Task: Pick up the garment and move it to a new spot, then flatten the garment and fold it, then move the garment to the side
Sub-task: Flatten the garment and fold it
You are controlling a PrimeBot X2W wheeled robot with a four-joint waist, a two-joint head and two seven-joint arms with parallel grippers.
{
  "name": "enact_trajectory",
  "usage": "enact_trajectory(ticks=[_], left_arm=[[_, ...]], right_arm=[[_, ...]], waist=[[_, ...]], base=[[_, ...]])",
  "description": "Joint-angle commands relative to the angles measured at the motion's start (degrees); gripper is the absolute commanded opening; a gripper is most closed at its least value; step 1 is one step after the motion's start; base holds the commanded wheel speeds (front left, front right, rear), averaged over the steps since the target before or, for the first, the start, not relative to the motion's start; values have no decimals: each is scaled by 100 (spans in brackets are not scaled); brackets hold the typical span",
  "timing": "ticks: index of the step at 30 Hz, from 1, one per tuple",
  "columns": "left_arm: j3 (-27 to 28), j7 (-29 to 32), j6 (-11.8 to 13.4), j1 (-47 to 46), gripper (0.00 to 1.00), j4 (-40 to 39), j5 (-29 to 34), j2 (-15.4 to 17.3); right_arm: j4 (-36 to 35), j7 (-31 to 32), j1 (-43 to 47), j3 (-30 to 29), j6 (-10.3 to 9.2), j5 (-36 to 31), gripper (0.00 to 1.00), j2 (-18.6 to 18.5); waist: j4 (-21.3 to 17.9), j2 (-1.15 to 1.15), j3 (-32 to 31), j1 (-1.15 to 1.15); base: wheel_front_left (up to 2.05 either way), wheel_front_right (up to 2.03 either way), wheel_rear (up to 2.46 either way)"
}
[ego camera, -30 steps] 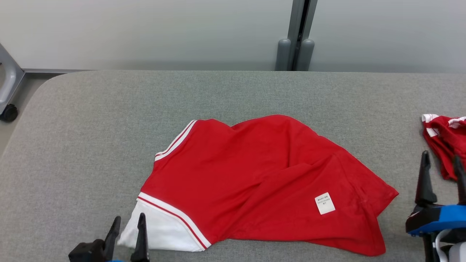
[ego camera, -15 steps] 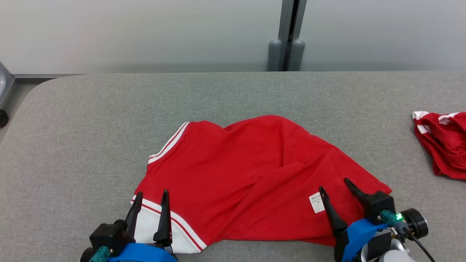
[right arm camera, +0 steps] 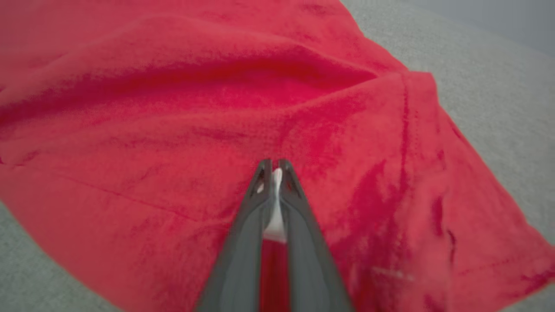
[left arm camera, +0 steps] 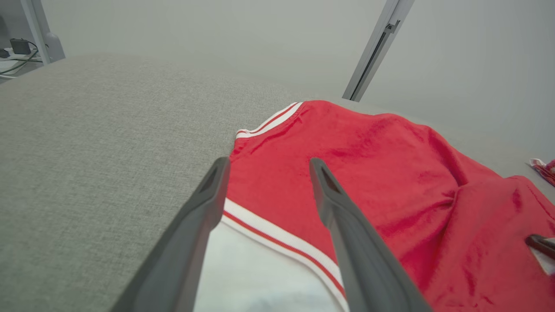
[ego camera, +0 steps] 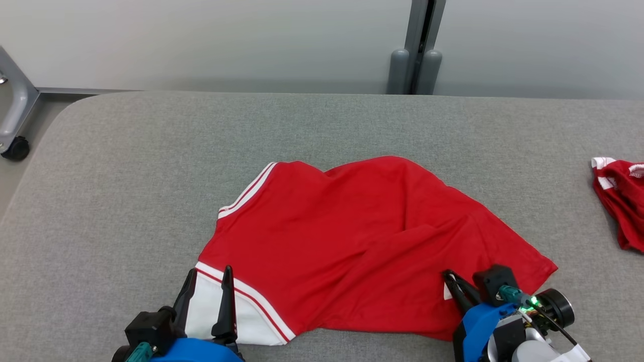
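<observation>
The garment [ego camera: 362, 241] is a red shirt with white trim, lying crumpled on the grey padded table [ego camera: 126, 166]. My left gripper [ego camera: 209, 274] stands open at its near left corner, one finger on each side of the red and white striped hem [left arm camera: 277, 229] above a white panel [left arm camera: 256, 277]. My right gripper [ego camera: 451, 277] is at the near right part of the garment [right arm camera: 173, 108]. Its fingers are shut on the white label [right arm camera: 275, 216] and the red cloth under it.
A second red and white garment [ego camera: 621, 201] lies bunched at the table's right edge. A grey post [ego camera: 415, 70] stands behind the table against the wall. A wheeled frame leg [ego camera: 15, 125] is off the far left corner.
My right gripper has closed on the label and cloth after standing open over them. The left gripper stays open at the hem. The head camera has shifted a little.
</observation>
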Motion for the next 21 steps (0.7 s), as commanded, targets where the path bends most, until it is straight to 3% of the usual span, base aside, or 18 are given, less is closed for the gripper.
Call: enact_trajectory(ticks=[1, 6, 11, 17, 21], left_arm=[[38, -44, 4, -97, 100, 20, -11, 3], [57, -68, 22, -109, 100, 19, -22, 41], [66, -84, 37, -96, 100, -20, -24, 60], [66, -91, 61, -138, 100, -94, -9, 99], [76, -87, 90, -190, 100, -118, -4, 132]], right_arm=[[13, -70, -72, 30, 0, 37, 0, -33], [-351, -282, -8, 108, 0, 243, 0, -23], [-1317, -218, 411, 295, 0, 433, 0, -100], [-2640, 357, 1230, 628, 0, 697, 0, -376], [-3125, 775, 1744, 887, 0, 991, 0, -466]], waist=[[-29, 0, -2, 0], [-277, 0, -29, 0], [-612, 0, -40, 0], [-998, 0, 4, 0], [-1166, 0, 62, 0]], base=[[0, 0, 0], [0, 0, 0], [0, 0, 0], [0, 0, 0], [0, 0, 0]])
